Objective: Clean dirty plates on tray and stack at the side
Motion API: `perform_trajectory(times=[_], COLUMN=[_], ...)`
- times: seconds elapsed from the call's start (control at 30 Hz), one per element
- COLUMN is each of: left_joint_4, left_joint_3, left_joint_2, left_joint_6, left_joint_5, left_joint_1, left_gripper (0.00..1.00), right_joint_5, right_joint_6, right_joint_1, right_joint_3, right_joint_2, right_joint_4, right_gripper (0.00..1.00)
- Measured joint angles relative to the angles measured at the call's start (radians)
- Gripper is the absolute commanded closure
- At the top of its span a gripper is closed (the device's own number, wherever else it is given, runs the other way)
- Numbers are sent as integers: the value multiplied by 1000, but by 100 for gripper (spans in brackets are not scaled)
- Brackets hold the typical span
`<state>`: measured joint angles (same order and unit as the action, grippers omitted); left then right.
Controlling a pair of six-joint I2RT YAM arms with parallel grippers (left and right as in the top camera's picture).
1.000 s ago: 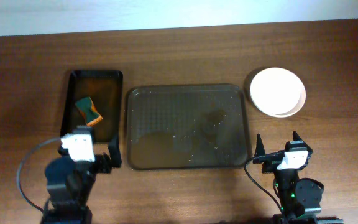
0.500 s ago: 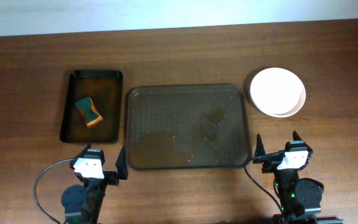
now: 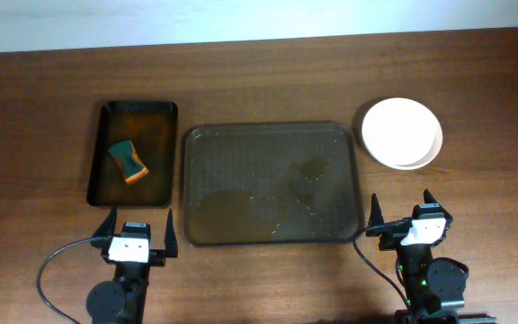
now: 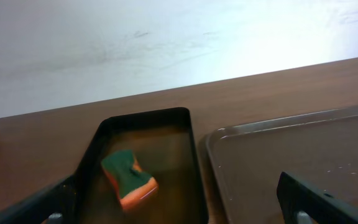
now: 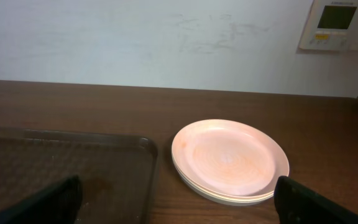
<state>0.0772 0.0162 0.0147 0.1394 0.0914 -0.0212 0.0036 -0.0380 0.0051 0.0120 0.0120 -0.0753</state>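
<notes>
The white plates sit in one stack on the table to the right of the grey-brown tray. The stack also shows in the right wrist view, its top plate faintly orange-tinted. The tray holds no plates, only wet smears, and also shows in the left wrist view and the right wrist view. My left gripper is open and empty at the table's front, below the black tray. My right gripper is open and empty at the front, below the plates.
A narrow black tray left of the grey tray holds a green and orange sponge, which also shows in the left wrist view. A wall runs behind the table, with a white control panel at the right.
My left arm has drawn back from beside the black tray toward the table's front edge and turned to face straight ahead. The right arm has not moved.
</notes>
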Motion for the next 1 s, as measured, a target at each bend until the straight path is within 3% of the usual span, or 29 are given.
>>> perform_trajectory(times=[0.3, 1.0], left_joint_4=[8, 8], left_joint_3=[0, 0], left_joint_2=[0, 0], left_joint_6=[-21, -92], left_joint_5=[-130, -147], left_joint_1=[22, 22], left_gripper=[0, 0], right_joint_5=[0, 0], right_joint_6=[0, -1], right_joint_1=[0, 0], right_joint_3=[0, 0], right_joint_2=[0, 0], right_joint_4=[0, 0], right_gripper=[2, 2])
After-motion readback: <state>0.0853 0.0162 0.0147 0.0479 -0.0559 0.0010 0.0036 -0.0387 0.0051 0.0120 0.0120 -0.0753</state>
